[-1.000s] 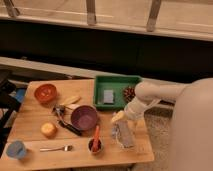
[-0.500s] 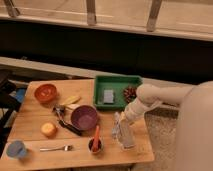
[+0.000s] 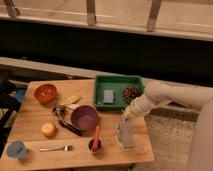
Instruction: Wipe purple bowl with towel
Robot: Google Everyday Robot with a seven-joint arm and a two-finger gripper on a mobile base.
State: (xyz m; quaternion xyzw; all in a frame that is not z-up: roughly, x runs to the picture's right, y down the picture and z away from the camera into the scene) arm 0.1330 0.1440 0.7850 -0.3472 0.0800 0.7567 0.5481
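The white robot arm point(image 3: 162, 96) is reaching in from the right, over the right edge of the light wooden bench point(image 3: 30, 122), and its gripper point(image 3: 127, 116) is hanging above the right side of the bench. The jaws are pinching the top of the pale grey cloth towel point(image 3: 125, 136), which is drooping straight down from them, its lower end reaching the bench top near the front edge. The round purple bowl point(image 3: 83, 117) is sitting upright in the middle of the bench, apart from the towel and to its left. A small dark cup point(image 3: 95, 146) with a red-handled utensil point(image 3: 96, 134) is standing between bowl and towel, close to the front edge. A green rectangular plastic tray point(image 3: 118, 80) is lying at the back right corner, holding a grey block point(image 3: 108, 96) and a dark brown lumpy object point(image 3: 132, 93). An orange bowl point(image 3: 45, 92) is resting near the back left corner, a round orange fruit point(image 3: 48, 129) is lying towards the left edge, a blue cup point(image 3: 16, 149) is sitting at the front left corner, and a metal fork point(image 3: 56, 148) is lying along the front edge.
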